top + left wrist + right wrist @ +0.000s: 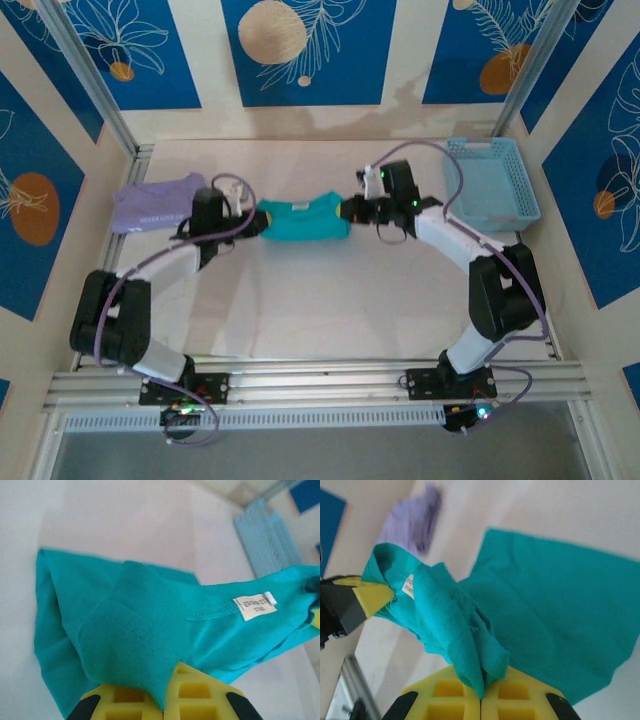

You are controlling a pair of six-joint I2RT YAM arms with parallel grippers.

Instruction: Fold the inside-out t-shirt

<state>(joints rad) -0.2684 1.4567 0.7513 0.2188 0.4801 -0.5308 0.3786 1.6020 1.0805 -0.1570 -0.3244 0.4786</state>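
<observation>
The teal-green inside-out t-shirt (300,220) hangs stretched between my two grippers over the back middle of the table. My left gripper (256,222) is shut on its left end; in the left wrist view the cloth (150,630) is pinched between the yellow pads (200,695), and a small white tag (255,605) shows on the fabric. My right gripper (349,211) is shut on the right end. In the right wrist view a bunched fold (470,645) runs into the shut pads (515,695), and more of the shirt (560,615) hangs in the air beyond.
A lavender-purple folded shirt (155,203) lies at the back left of the table (320,310). A light blue basket (492,180) stands at the back right. Metal frame posts rise at both back corners.
</observation>
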